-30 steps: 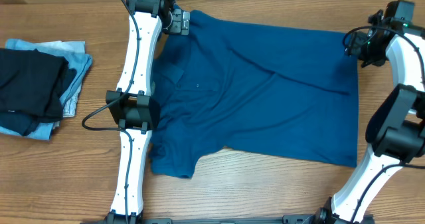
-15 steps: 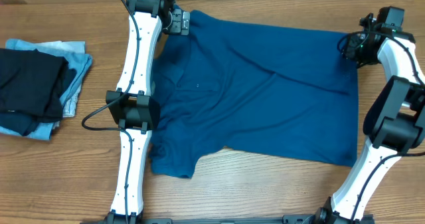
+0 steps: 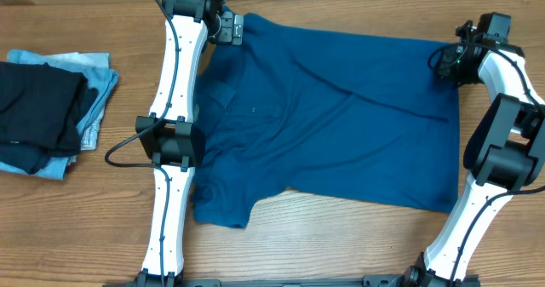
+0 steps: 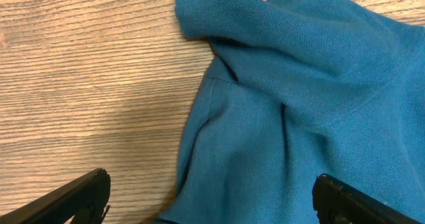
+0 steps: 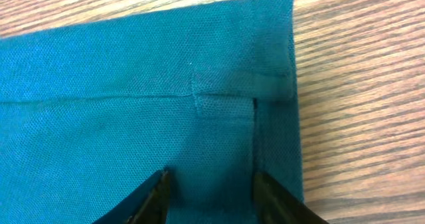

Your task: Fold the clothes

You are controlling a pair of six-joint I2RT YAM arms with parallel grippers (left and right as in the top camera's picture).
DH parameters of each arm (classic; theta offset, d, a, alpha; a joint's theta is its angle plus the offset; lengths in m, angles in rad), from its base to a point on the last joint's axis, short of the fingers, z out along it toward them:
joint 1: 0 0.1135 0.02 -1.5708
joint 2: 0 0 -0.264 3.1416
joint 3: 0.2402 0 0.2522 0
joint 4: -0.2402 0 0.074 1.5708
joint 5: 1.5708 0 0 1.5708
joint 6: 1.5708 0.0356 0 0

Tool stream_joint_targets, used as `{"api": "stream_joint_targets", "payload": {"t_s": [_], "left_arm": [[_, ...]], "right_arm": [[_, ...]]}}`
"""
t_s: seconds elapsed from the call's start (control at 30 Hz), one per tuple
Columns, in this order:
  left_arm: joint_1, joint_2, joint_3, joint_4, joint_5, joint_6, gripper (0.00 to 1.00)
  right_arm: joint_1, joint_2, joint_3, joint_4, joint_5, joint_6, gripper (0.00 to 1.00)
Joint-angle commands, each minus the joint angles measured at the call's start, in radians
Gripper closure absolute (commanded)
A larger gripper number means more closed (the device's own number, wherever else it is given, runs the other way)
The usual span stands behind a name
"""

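Note:
The deep-blue shirt [image 3: 341, 125] lies spread flat across the table, collar end to the left and hem to the right. My left gripper [image 3: 226, 26] hovers over its far left sleeve. In the left wrist view it is wide open [image 4: 211, 199], with rumpled blue fabric [image 4: 299, 104] and bare wood between the fingers. My right gripper [image 3: 450, 59] is at the shirt's far right hem corner. In the right wrist view it is open [image 5: 211, 184], and its fingertips straddle the hem corner [image 5: 133, 117] beside a side slit.
A folded black garment [image 3: 38, 108] lies on a folded pale light-blue garment [image 3: 100, 87] at the table's left edge. The wooden table [image 3: 341, 244] shows in front of the shirt. The left arm runs along the shirt's left side.
My right gripper has moved down onto the shirt's far right hem corner. The left arm and the shirt have not moved.

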Motion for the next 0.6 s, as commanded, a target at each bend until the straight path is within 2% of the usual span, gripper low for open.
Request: {"api": "stream_joint_targets", "payload": {"t_s": [0.0, 0.07, 0.13, 0.23, 0.3, 0.4, 0.57], "left_arm": [[0.006, 0.001, 0.002, 0.001, 0.012, -0.014, 0.00], [0.006, 0.001, 0.002, 0.001, 0.012, -0.014, 0.00], [0.006, 0.001, 0.002, 0.001, 0.012, -0.014, 0.00], [0.006, 0.001, 0.002, 0.001, 0.012, -0.014, 0.00], [0.006, 0.001, 0.002, 0.001, 0.012, -0.014, 0.00], [0.006, 0.001, 0.002, 0.001, 0.012, -0.014, 0.00], [0.006, 0.001, 0.002, 0.001, 0.012, -0.014, 0.00]], "right_arm": [[0.005, 0.024, 0.008, -0.001, 0.006, -0.001, 0.73], [0.005, 0.023, 0.019, -0.010, 0.006, 0.000, 0.87], [0.005, 0.022, 0.066, -0.047, 0.006, 0.000, 0.96], [0.005, 0.022, 0.150, -0.087, 0.006, 0.000, 0.95], [0.005, 0.022, 0.198, -0.100, 0.006, 0.000, 0.86], [0.005, 0.022, 0.221, -0.093, 0.006, 0.000, 0.83], [0.005, 0.022, 0.221, -0.087, 0.006, 0.000, 0.87]]}}
